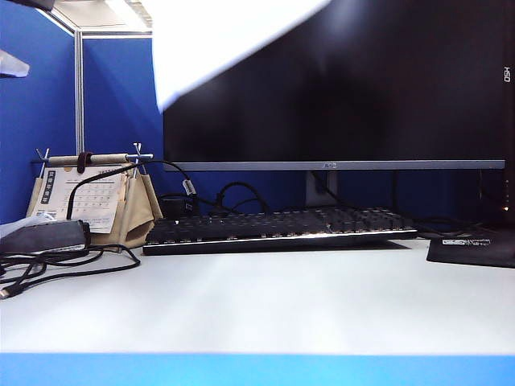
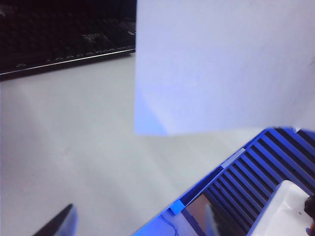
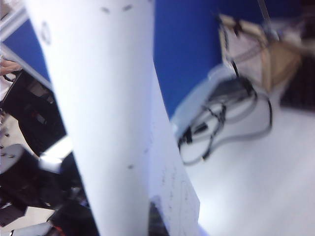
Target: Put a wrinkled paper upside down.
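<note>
Right wrist view: paper (image 3: 98,123) is pinched by right gripper (image 3: 155,219), hung edge-up off desk (image 1: 265,305) for flipping.
Left gripper (image 2: 140,221): spread, idle, kept below paper, nothing held.

The wrinkled paper (image 1: 217,40) is running off the exterior view's edge at twelve o'clock, so neither end effector is showing there. It is covering the monitor's (image 1: 362,88) corner at eleven o'clock. In the right wrist view the sheet is covering a band left of centre, motion-blurred, hiding the right end effector's grip; its faint blue marks are staying too small to read. Only two dark finger tips (image 2: 59,223) of the left end effector are peeking in.
</note>
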